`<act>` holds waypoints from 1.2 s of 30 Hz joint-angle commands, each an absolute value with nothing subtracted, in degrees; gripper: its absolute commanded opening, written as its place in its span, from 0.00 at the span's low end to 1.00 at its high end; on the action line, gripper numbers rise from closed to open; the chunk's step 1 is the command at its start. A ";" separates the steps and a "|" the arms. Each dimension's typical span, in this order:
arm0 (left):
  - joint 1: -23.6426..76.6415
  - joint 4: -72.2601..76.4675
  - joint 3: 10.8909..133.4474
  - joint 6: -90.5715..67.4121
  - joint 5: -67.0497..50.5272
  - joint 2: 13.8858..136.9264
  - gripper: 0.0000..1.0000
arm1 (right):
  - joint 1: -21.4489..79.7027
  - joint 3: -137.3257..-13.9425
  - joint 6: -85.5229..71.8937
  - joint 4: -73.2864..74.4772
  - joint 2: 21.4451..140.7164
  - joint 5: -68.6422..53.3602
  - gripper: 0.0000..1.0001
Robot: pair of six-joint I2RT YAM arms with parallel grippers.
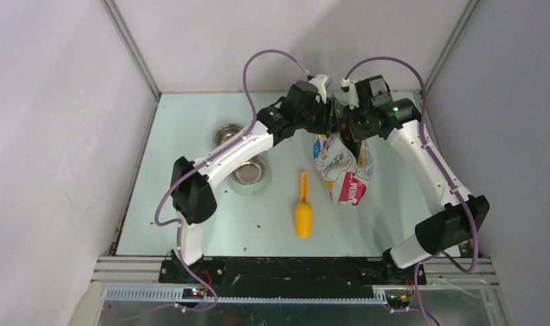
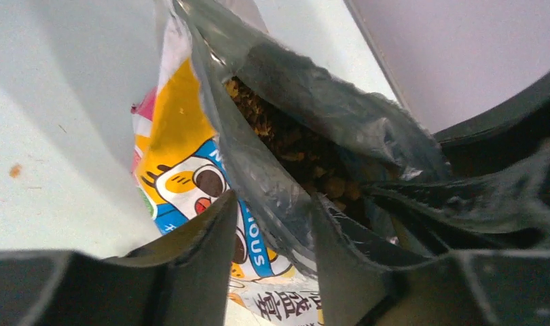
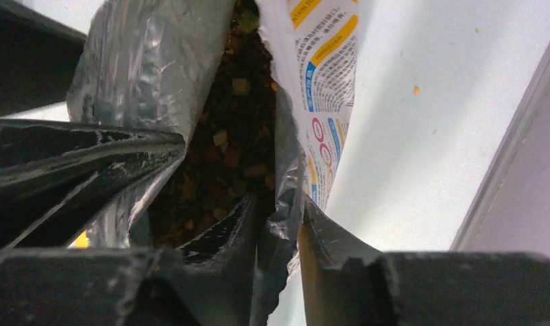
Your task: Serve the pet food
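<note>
You are looking down on a pale desk (image 1: 191,122) where both arms reach to the far middle and meet over a white, yellow and pink printed foil bag (image 1: 341,170). The bag's mouth is open. The pet food (image 2: 306,153), small dark-brown kibble pellets, lies heaped inside it against the silver lining. Your left end effector (image 2: 272,204) straddles one wall of the bag's mouth, with one finger outside by the printed face and one inside. Its jaws stand apart, with a clear gap beside the foil, so it is not clamped. Your right end effector (image 3: 278,207) straddles the opposite wall in the same way, with crumpled foil filling the narrow gap between its fingers. You cannot tell whether it pinches the foil or only brackets it. An orange plastic scoop (image 1: 303,214) lies on the desk just left of the bag, its handle pointing away from the arm bases. A steel bowl (image 1: 252,171) sits further left, partly hidden under the left arm and well apart from the bag.
</note>
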State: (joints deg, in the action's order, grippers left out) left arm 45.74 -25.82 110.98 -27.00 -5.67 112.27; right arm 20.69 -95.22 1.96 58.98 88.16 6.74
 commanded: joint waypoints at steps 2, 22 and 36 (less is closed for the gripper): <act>46.79 -25.16 110.30 -27.77 -3.01 112.10 0.24 | 18.98 -94.03 0.28 57.27 84.19 7.67 0.20; 44.65 -36.24 130.01 -9.97 -7.14 110.30 0.00 | 14.32 -101.47 3.85 59.32 83.86 0.75 0.02; 45.70 -34.58 125.18 -13.72 -6.12 111.55 0.66 | 14.77 -117.43 11.36 61.34 98.69 -7.41 0.43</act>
